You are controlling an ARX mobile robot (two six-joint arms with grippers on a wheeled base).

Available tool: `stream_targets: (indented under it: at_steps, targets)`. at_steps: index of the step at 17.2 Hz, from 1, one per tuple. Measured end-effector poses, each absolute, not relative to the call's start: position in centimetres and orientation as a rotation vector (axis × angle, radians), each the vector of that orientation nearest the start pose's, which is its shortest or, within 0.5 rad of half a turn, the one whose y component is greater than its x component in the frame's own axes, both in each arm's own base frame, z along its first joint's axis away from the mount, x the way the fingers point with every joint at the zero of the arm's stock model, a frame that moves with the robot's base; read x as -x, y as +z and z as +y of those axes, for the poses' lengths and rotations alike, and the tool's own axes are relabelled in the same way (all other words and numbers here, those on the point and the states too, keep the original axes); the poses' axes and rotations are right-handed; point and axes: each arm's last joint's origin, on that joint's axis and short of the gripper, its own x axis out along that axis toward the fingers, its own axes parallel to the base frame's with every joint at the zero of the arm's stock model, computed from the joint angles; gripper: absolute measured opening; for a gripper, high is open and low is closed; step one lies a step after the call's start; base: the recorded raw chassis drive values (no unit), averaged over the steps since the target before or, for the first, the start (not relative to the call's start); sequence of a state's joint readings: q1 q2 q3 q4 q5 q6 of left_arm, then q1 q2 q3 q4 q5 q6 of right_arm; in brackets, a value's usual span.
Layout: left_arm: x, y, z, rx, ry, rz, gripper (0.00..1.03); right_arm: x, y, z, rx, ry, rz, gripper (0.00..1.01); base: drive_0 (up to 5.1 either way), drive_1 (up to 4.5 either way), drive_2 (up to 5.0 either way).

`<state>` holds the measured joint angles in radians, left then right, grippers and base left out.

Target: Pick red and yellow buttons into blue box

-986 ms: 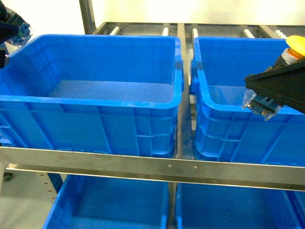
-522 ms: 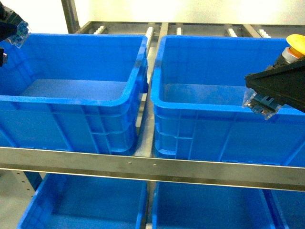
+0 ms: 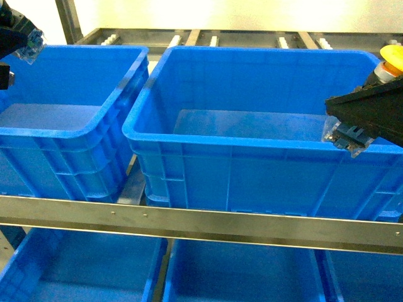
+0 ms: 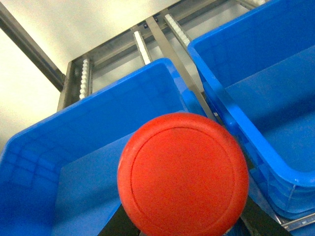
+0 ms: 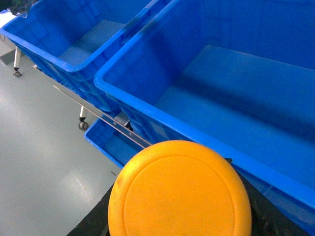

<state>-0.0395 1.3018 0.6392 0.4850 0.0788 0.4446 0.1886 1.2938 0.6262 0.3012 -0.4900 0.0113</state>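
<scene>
R tool [image 3: 352,135] w/ yellow button [image 3: 391,58] above blue box [image 3: 252,135] rim

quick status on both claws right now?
Left claw: shut on the red button.
Right claw: shut on the yellow button.

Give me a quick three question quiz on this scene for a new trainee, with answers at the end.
1. True or false: the right gripper holds a green-capped button.
2. Which cap fills the left wrist view? A) red B) yellow C) green
3. Fill in: the large blue box in the middle of the head view looks ____ inside.

Key
1. False; it holds the yellow button.
2. A; the red button.
3. Empty.
</scene>
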Motion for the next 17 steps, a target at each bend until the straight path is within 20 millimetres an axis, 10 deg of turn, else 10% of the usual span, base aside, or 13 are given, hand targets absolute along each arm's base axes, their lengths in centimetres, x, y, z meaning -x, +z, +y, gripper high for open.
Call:
stream_targets:
  at_steps: [17]
  targets:
    - [-27.47, 23.77, -1.16, -0.440, -0.146, 0.150, 0.23, -25.71, 21.94, 6.31, -0.067, 0.673, 0.374, 0.40, 0.5, -0.02, -0.5]
